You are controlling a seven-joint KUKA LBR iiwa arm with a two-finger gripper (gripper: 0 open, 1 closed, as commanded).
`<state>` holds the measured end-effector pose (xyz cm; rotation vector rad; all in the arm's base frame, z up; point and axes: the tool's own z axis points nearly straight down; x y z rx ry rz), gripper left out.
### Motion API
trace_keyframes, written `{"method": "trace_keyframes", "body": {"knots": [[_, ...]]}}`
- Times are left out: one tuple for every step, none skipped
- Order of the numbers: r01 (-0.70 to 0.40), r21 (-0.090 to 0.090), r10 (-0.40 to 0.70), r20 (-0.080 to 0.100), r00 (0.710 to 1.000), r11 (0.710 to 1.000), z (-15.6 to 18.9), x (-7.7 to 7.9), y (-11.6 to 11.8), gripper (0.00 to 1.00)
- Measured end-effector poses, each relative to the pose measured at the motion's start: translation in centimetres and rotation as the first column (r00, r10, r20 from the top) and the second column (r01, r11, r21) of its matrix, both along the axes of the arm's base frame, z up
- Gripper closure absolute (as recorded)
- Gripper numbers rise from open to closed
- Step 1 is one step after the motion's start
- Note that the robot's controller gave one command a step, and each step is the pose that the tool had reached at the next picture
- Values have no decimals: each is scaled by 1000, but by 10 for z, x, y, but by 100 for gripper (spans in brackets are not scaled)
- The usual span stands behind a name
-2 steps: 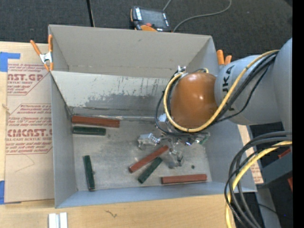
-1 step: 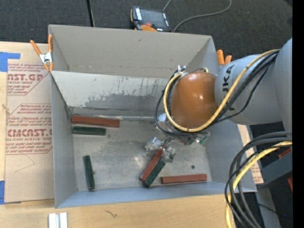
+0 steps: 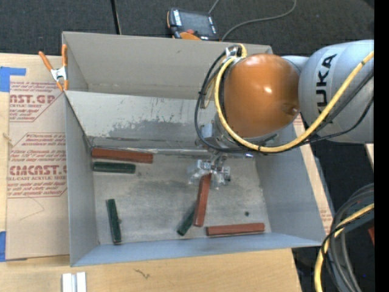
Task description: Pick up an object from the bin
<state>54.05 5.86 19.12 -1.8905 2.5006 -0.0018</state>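
Claw (image 3: 209, 173) over red-brown stick (image 3: 202, 204) — top end | axis near-vertical, foot leftward

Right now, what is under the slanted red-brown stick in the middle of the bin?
A dark green stick pokes out from under the lower end of the red-brown stick. How far it runs beneath is covered; the gripper hides the upper end.

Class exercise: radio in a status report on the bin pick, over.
Tool low at bin centre, over top end of slanted red-brown stick. Dark green stick against its lower end. Flat red-brown stick close by.
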Motion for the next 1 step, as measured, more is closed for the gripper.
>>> {"method": "trace_keyframes", "body": {"knots": [[-424, -2, 424, -2, 906, 906, 50, 7, -12, 100]]}}
